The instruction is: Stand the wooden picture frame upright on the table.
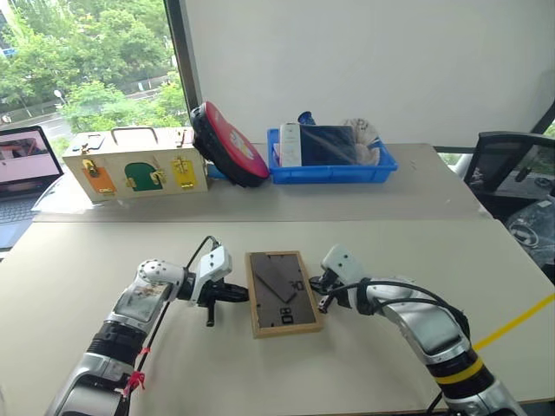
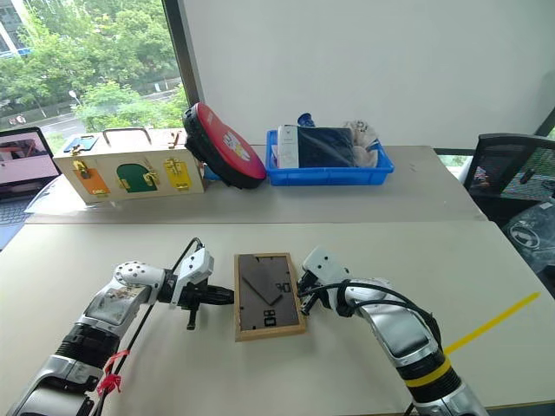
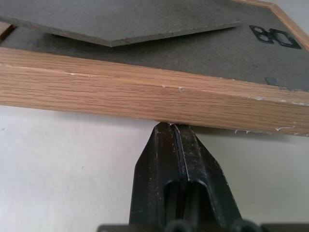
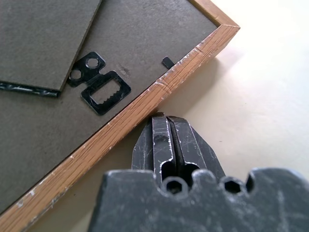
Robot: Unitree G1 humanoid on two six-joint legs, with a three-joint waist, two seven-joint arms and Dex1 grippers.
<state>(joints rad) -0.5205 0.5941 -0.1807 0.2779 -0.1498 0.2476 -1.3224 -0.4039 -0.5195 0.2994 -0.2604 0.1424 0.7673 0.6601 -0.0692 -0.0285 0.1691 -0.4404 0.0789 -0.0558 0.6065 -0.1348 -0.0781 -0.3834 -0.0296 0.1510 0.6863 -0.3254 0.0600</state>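
We see the small rectangular light-wood picture frame lying flat, face down, near the middle of the large beige table, just this side of the seam that crosses the tabletop. Its dark grey back faces up, with the fold-out stand and black metal hangers showing.

At the frame's 9 o'clock side sits the left gripper, its 2 black fingers pressed together with nothing between them, tips right against the wooden edge. In the left wrist view those closed tips meet the underside of the wood rail where it meets the table.

At the frame's 3 o'clock side we have the right gripper, also clamped flat on itself and empty, its tips at the rail. The right wrist view puts the closed tips against the wooden edge, close to a corner, with a small black sawtooth hanger on the grey backing just inside.

Toward 12 o'clock, across the seam, stand a cream wooden box with coloured doors, a red and black disc leaning beside it, and a blue plastic tray. At 10 o'clock, an open laptop.
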